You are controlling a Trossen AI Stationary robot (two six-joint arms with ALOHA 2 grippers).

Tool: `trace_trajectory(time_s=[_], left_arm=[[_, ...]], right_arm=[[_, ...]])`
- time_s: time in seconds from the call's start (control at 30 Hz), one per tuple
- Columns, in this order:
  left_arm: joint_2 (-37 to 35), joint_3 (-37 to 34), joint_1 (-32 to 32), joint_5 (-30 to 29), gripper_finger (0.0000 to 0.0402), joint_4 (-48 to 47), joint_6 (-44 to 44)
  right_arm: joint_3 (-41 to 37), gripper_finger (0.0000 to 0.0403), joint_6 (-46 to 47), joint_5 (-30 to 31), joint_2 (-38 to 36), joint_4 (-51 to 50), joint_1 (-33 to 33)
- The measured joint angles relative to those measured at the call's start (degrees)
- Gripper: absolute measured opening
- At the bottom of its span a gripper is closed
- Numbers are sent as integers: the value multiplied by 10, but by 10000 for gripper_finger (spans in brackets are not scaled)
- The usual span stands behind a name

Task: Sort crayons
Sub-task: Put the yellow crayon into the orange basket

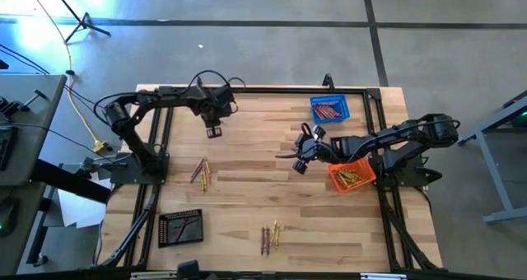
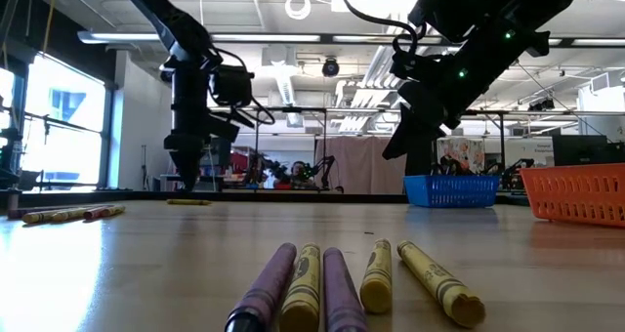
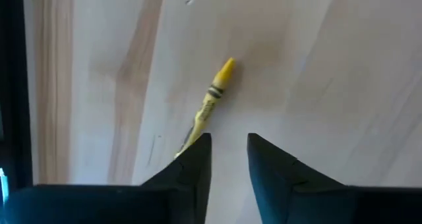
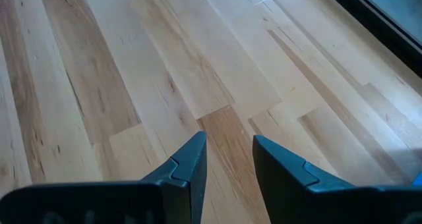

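Note:
A yellow crayon (image 3: pixel 214 97) lies flat on the wooden table under my left gripper (image 3: pixel 229 141), its near end hidden behind one finger. My left gripper (image 1: pixel 214 133) hangs just above the table toward the far edge, fingers pointing down, narrowly open and empty. In the low view the crayon (image 2: pixel 188 202) lies below the fingertips. My right gripper (image 1: pixel 298 163) is right of centre, raised, narrowly open and empty over bare wood (image 4: pixel 229 145). More crayons lie loose in a left group (image 1: pixel 201 173) and a near group (image 1: pixel 269 236).
A blue basket (image 1: pixel 329 109) with purple crayons stands at the far right. An orange basket (image 1: pixel 352 175) with yellow crayons sits under the right arm. A black basket (image 1: pixel 179 227) stands near left. The middle of the table is bare wood.

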Motion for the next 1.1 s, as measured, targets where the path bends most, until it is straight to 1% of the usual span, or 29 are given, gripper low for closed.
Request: trace_trajectory(time_s=[0.17, 0.3, 0.4, 0.6, 0.77, 0.83, 0.93, 1.0, 1.1], left_arm=[[11, 0, 21, 7, 126, 4, 34], [36, 0, 29, 3, 143, 4, 67], [54, 0, 32, -3, 147, 13, 84], [68, 2, 36, -8, 147, 13, 84], [69, 1, 45, 22, 147, 14, 88], [70, 1, 47, 40, 145, 14, 82], [70, 1, 47, 49, 132, 14, 65], [70, 0, 47, 50, 116, 13, 52], [71, 0, 47, 55, 82, 11, 21]], right_arm=[[0, 110, 0, 0, 0, 0, 0], [0, 110, 0, 0, 0, 0, 0], [0, 110, 0, 0, 0, 0, 0], [0, 110, 0, 0, 0, 0, 0], [0, 110, 0, 0, 0, 0, 0], [0, 110, 0, 0, 0, 0, 0], [0, 110, 0, 0, 0, 0, 0], [0, 110, 0, 0, 0, 0, 0], [0, 110, 0, 0, 0, 0, 0]])
